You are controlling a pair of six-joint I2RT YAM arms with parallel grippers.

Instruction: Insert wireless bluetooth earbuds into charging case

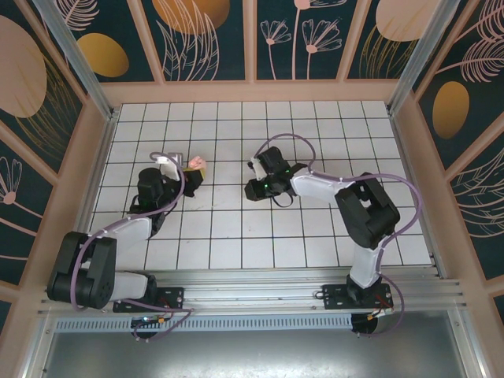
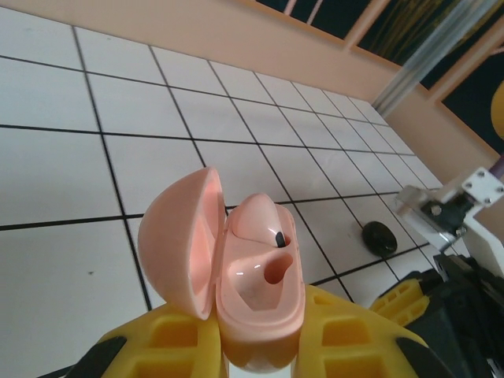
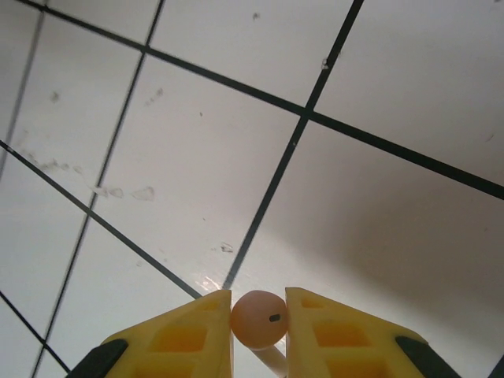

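Observation:
My left gripper (image 2: 264,327) is shut on the open pale pink charging case (image 2: 256,283), lid (image 2: 181,240) swung to the left. One pink earbud (image 2: 258,223) sits in the far socket and the near socket (image 2: 273,270) is bare. From above, the case (image 1: 197,164) shows at the left gripper (image 1: 189,170), held over the tiles. My right gripper (image 3: 258,309) is shut on a second pink earbud (image 3: 257,319), its pale stem pointing back between the yellow fingers (image 3: 193,335), just above the white tiles. In the top view the right gripper (image 1: 256,187) hangs a couple of tiles to the right of the case.
A small glossy black oval thing (image 2: 380,238) shows ahead and right of the case, part of the right arm (image 2: 461,206). Pink walls (image 1: 260,90) ring the tiled floor, and the arm bases stand on the rail (image 1: 260,287) at the near edge.

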